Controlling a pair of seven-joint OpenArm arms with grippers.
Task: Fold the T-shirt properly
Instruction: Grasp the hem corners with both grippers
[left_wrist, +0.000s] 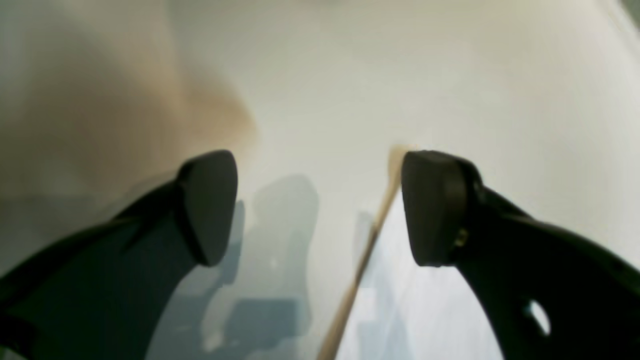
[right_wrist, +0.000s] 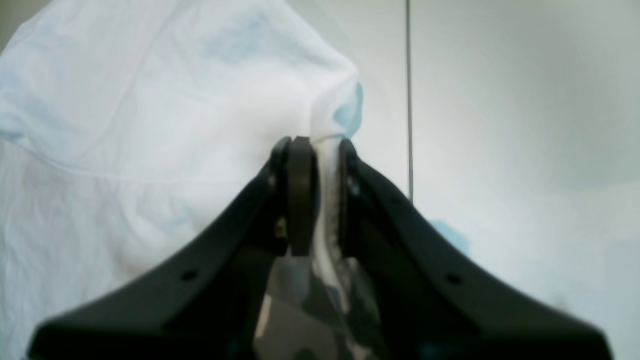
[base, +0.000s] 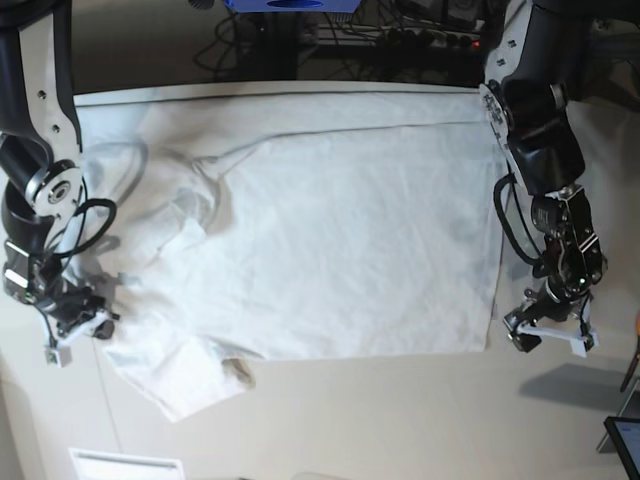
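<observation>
My right jaws (right_wrist: 320, 200) are clamped on a thin pinch of the T-shirt (base: 330, 240), at its sleeve-side edge; the rest lies spread on the worktop (base: 400, 420) beyond them. So little cloth between them could slip out when I lift. My left jaws (left_wrist: 320, 205) gape wide and empty, just off the hem; lifting alone would drag the shirt askew.

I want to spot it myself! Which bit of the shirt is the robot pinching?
Find the white T-shirt spread across the table. Follow it to the sleeve end in the base view's left side. There the right gripper is shut on a thin fold of cloth; the left gripper is open, holding nothing.
</observation>
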